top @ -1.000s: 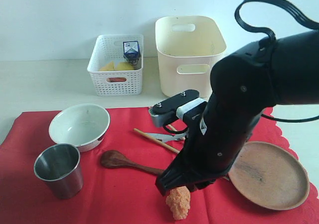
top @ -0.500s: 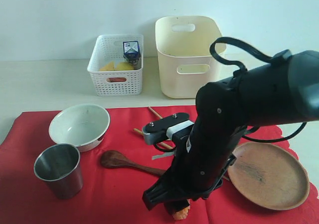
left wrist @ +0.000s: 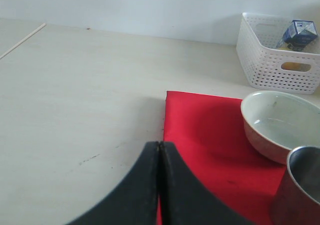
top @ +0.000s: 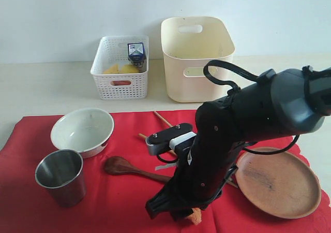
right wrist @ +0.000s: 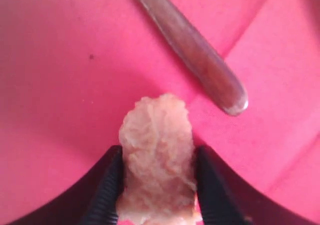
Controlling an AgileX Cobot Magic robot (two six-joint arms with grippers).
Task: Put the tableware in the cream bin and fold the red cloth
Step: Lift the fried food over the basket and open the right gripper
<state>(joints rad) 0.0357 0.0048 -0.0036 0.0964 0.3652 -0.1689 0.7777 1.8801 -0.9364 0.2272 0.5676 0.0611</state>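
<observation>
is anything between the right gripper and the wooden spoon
Yes. A pinkish-orange food piece lies on the red cloth, between the fingers of the right gripper, just short of the handle end of the wooden spoon.

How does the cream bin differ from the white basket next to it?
The cream bin is taller and smooth-walled; the white basket is lower and perforated. The basket holds a milk carton and yellow food; no contents show in the bin. Both stand on the table beyond the red cloth and have oval handle cut-outs.
</observation>
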